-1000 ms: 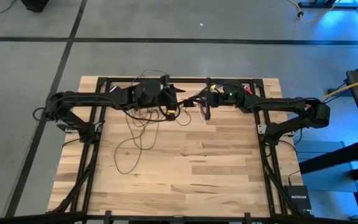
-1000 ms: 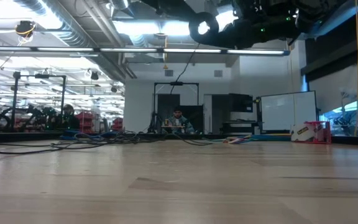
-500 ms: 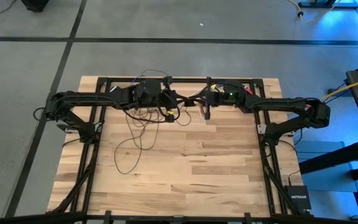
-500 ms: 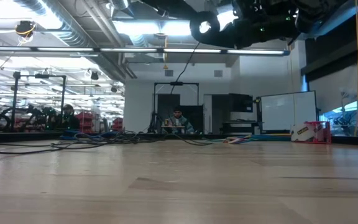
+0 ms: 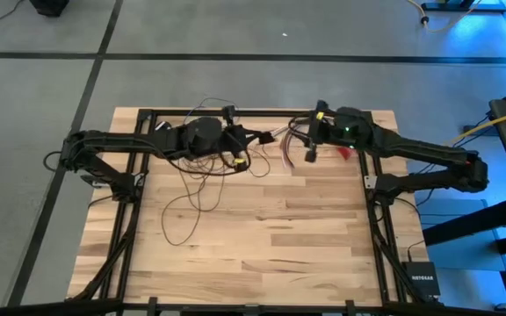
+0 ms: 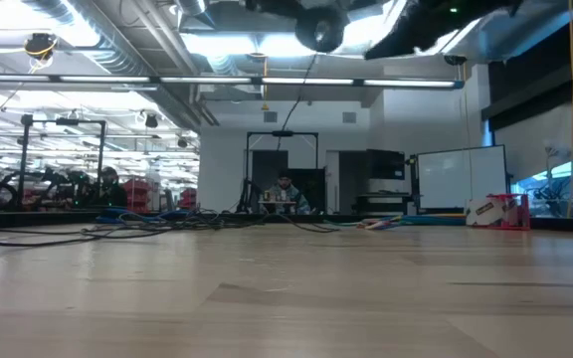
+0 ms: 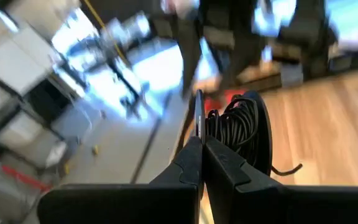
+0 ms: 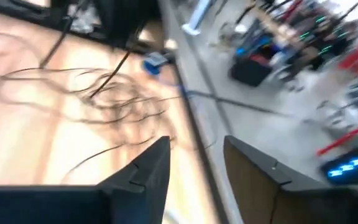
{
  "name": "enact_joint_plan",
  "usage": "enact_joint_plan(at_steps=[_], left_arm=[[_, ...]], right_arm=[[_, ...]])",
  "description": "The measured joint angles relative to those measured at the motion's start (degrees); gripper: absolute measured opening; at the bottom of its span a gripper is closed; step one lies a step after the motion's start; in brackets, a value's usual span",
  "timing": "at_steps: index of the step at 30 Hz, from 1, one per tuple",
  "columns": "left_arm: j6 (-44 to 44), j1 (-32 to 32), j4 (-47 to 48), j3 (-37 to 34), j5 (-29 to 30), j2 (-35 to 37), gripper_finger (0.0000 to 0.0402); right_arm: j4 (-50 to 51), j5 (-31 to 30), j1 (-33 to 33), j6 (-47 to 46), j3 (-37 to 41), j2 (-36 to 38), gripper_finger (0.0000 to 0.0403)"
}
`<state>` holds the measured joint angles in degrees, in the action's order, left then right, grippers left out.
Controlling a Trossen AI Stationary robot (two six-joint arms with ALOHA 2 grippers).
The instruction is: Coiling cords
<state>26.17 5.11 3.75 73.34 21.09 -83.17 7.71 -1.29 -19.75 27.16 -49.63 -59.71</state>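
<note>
Wooden planks of the table (image 5: 262,237) lie bare at the near edge. Farther back, toward ten o'clock from its middle, the cords (image 5: 196,189) sprawl in loose loops, their long run stretching from there down toward the near edge, left of the middle. Only the left wrist view shows a tight black coil (image 7: 244,134) right beside the left gripper (image 5: 246,138), whose fingers are pressed together. Only the right wrist view shows the right gripper (image 8: 194,165) with a clear gap between its fingers, nothing in it, above scattered strands. Beyond, the low view shows a lit workshop with a seated person (image 6: 285,192).
</note>
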Motion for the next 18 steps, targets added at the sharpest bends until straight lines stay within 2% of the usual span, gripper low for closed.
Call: enact_joint_plan(at_steps=[4,6,9,12,15,18], left_arm=[[1.1,-0.3,-14.8,-7.3,0.0,1.8,0.0002],[-0.1,-0.3,-23.3,-11.8,0.2,2.8,0.0002],[-0.7,-0.6,-35.7,-17.9,0.4,3.1,0.0002],[0.2,-0.7,-46.3,-21.7,0.5,2.3,0.0002],[1.7,-0.8,-50.7,-23.3,1.0,2.4,0.0002],[3.4,-1.4,-50.3,-23.3,1.0,2.4,0.0002]], right_arm=[[0.7,4.5,0.3,-3.9,4.7,1.5,0.0161],[-3.9,5.0,0.3,-4.8,9.1,1.3,0.0162],[-18.7,5.4,0.3,-6.1,16.5,-0.2,0.0162],[-39.2,7.8,0.3,-8.8,22.1,-3.0,0.0162],[-52.9,13.5,0.3,-13.9,23.9,-6.9,0.0163],[-59.4,14.5,0.3,-15.9,23.0,-11.5,0.0163]])
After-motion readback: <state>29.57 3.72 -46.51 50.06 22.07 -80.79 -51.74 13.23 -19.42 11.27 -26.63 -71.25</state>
